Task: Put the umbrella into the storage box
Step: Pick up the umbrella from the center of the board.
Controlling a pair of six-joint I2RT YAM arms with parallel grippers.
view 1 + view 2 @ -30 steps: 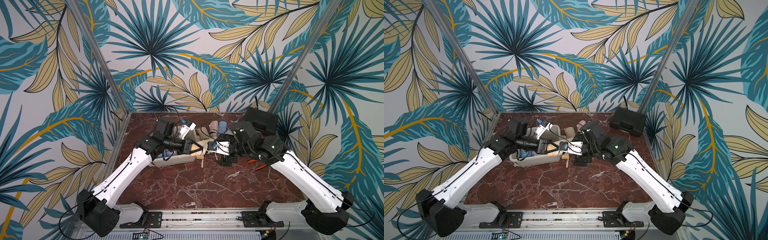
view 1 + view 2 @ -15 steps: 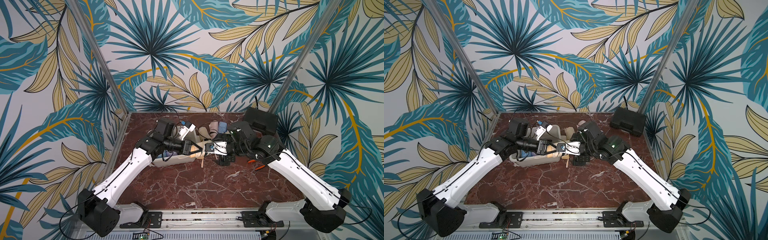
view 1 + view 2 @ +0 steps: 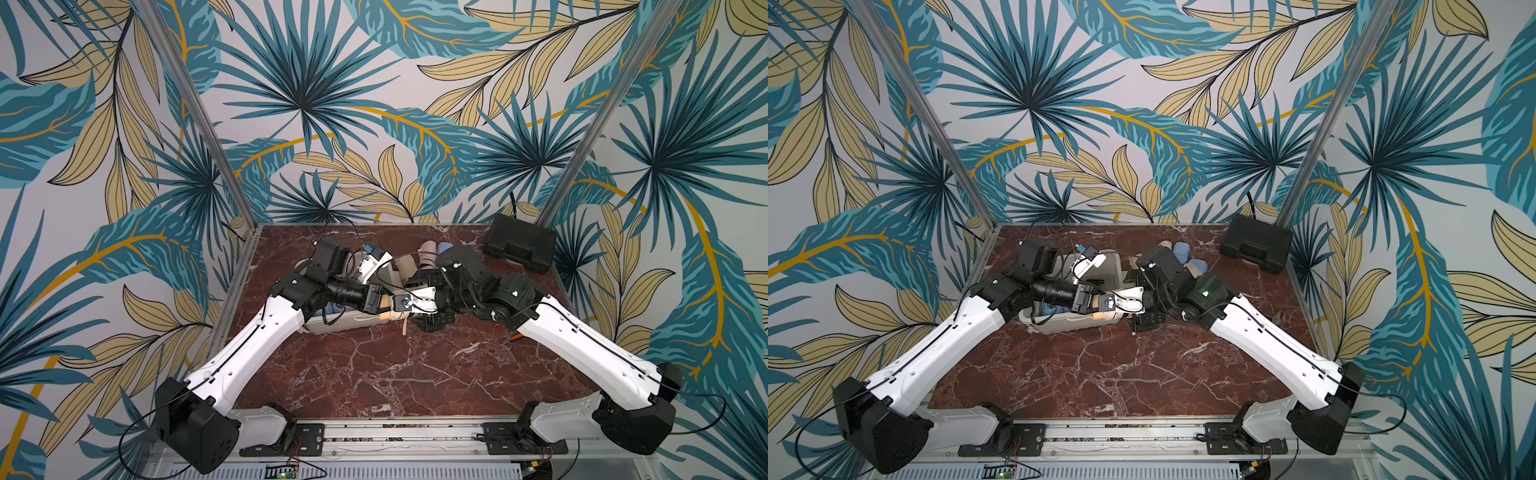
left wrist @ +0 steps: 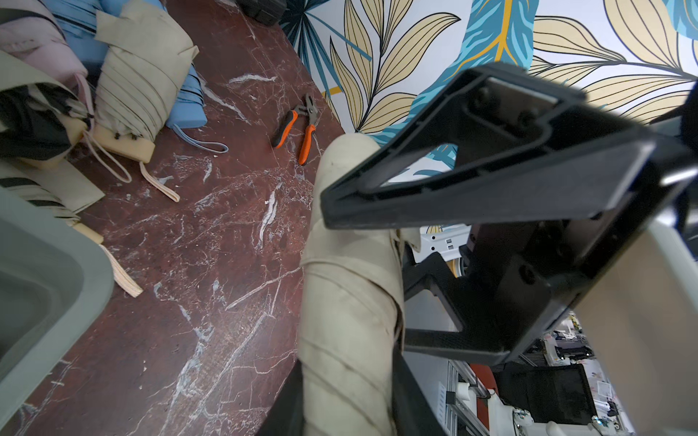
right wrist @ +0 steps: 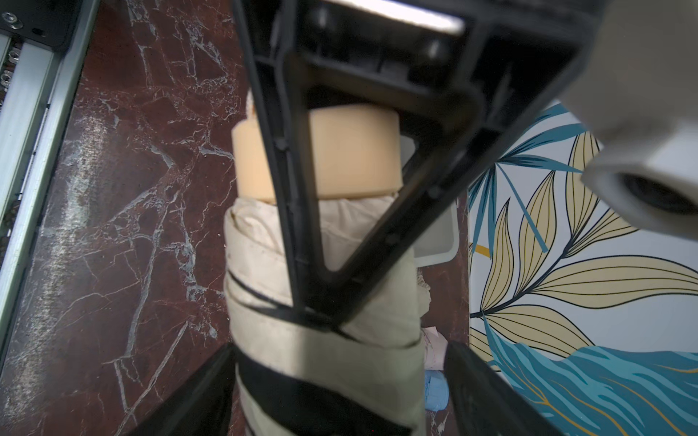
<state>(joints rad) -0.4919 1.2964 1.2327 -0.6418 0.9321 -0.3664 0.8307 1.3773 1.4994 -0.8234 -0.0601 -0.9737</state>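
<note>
A beige folded umbrella (image 4: 351, 302) hangs between both arms at the right end of the off-white storage box (image 3: 353, 325). My left gripper (image 4: 347, 407) is shut on its wrapped canopy, close to the tan handle (image 5: 340, 166). My right gripper (image 5: 340, 396) faces it from the other end and stands open around the umbrella. One of its fingers lies against the cloth and the other stands clear of it. In both top views the left gripper (image 3: 380, 303) and the right gripper (image 3: 430, 320) nearly meet, so only a little of the umbrella (image 3: 1100, 313) shows. A blue umbrella (image 3: 332, 309) lies inside the box.
Several more folded umbrellas (image 4: 139, 75) lie in a heap to the right of the box. Orange-handled pliers (image 4: 298, 128) lie on the marble near the right wall. A flat black case (image 3: 519, 243) sits in the back right corner. The box's rim (image 4: 56, 264) is close beside the left gripper.
The right arm has slid left along the umbrella toward the left gripper and the box. The left arm has held its grip and hardly moved.
</note>
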